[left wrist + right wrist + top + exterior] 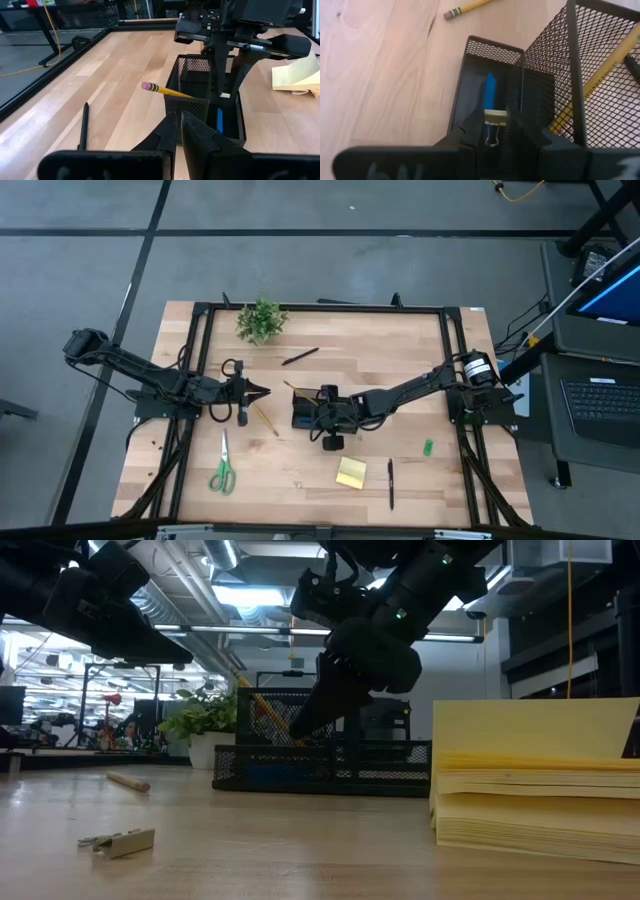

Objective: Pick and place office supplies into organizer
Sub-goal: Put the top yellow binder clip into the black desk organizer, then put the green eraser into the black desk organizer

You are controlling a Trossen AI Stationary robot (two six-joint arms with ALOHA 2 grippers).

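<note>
Right tool [495, 131] at centre of high view, clenched on small binder clip [495, 119], hovering over mesh organizer [485, 55] low compartment. Clip light, stiff, springy metal, likely slippery; pinched by body, wire handles dangling. Left tool [179, 131] left of organizer, clenched empty.

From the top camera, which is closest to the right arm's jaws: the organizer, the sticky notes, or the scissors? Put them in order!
Measured from the right gripper in the high view:
1. Organizer: right beside the gripper.
2. Sticky-note pad: toward the table's near edge, a bit to the right.
3. Scissors: far over on the left arm's side.
</note>
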